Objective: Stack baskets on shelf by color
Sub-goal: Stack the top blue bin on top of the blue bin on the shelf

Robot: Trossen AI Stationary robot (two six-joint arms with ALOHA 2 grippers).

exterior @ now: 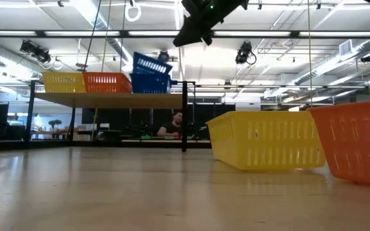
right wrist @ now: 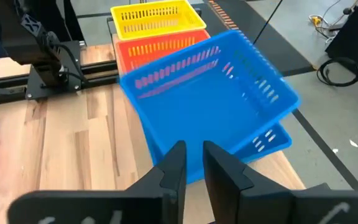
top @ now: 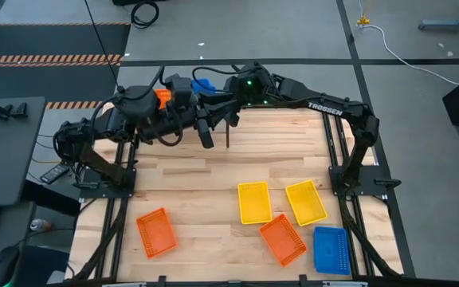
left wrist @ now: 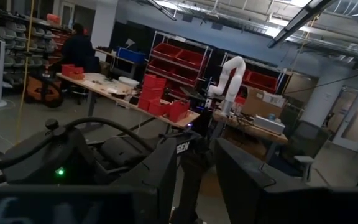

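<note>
Wooden tabletop (top: 205, 179), apparently workshop beyond

Three baskets (exterior: 108, 82) side by side on shelf (exterior: 108, 99)

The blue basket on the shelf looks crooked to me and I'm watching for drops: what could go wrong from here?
The upper blue basket sits tilted on the lower blue basket, not nested; it may slide off the shelf. The right gripper hovers just above its rim and could nudge it in withdrawing.
</note>
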